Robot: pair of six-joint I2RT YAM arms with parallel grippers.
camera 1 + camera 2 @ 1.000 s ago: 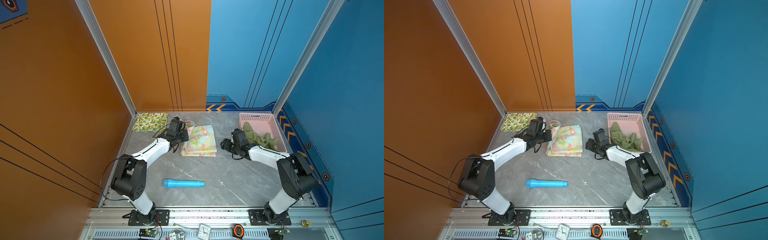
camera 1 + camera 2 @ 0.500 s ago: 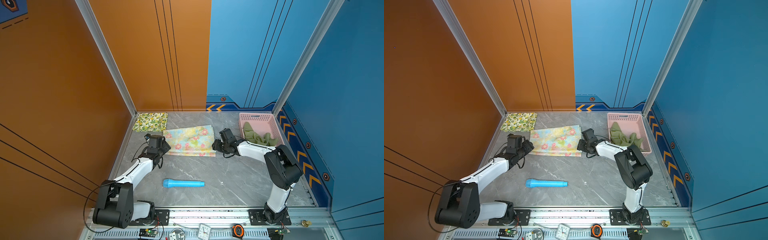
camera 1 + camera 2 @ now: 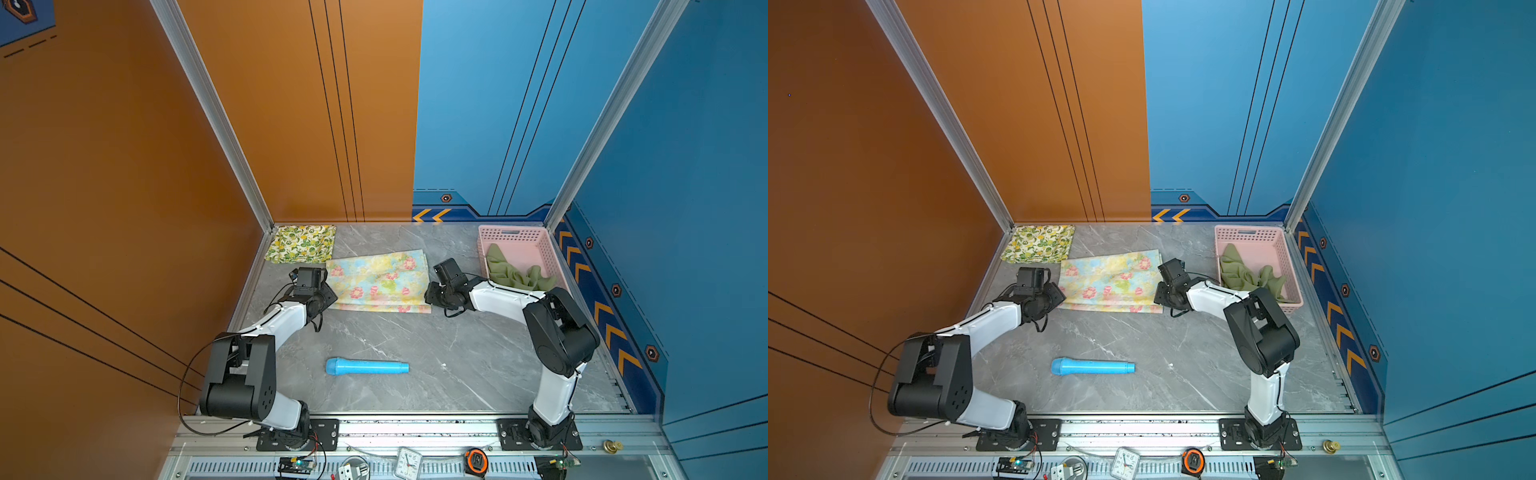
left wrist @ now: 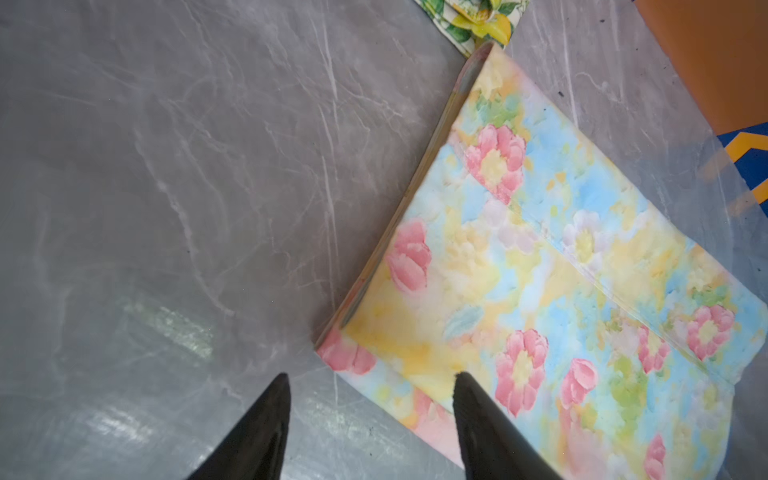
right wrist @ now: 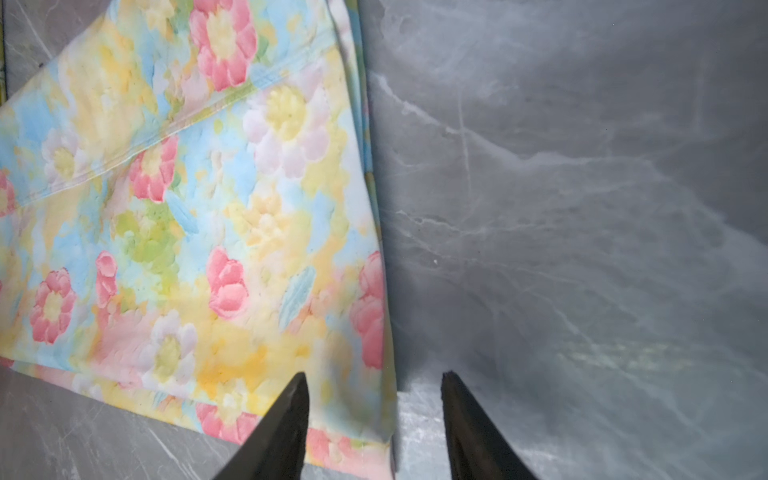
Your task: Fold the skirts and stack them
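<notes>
I see the pastel floral skirt [image 3: 380, 282] lying flat on the desk [image 3: 457, 353], light, limp, likely to slide; the left tool [image 4: 370, 376] and right tool [image 5: 374, 374] stand apart, empty, at its near corners; I'd pinch all layers there.

Ahead of your left claw [image 4: 370, 376] the pastel skirt [image 4: 561, 270] lies flat over the table [image 4: 166, 187]. Just beyond it the lemon skirt [image 3: 301, 244] fills the corner. Outward of your right claw [image 5: 374, 374] is bare marble (the pink basket [image 3: 536, 241] walls off that side farther out). Well behind both claws, only the blue tube [image 3: 365, 367] interrupts open tabletop.
</notes>
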